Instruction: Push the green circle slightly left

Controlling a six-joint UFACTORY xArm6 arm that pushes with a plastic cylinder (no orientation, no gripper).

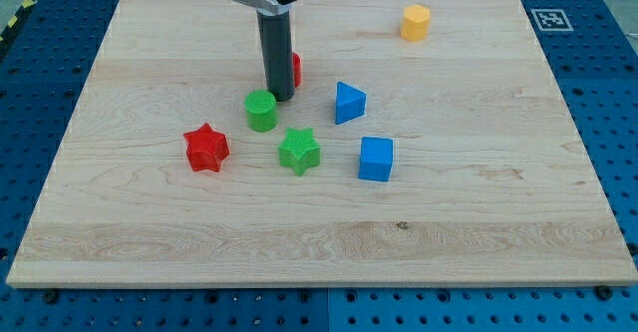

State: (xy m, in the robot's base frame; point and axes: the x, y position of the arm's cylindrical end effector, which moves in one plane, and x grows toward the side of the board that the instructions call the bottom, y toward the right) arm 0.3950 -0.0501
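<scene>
**Tip sits at the green circle's upper right**

Your target, the green circle (pixel 261 110), stands left of the board's middle, just above and left of the green star (pixel 299 151). It looks like a small, light, rigid plastic puck, so expect it to slide readily and to veer off a glancing touch. There is no pincer here, only the rod; my tip (pixel 281 98) rests just beside the circle's upper-right edge, holding nothing. Press on the circle's right flank, square through its centre. The wooden board (pixel 478 232) looks smooth and flat. Leftward the way is open; the red star (pixel 206 148) lies lower left, and a red block (pixel 295 70) hides behind the rod.
</scene>
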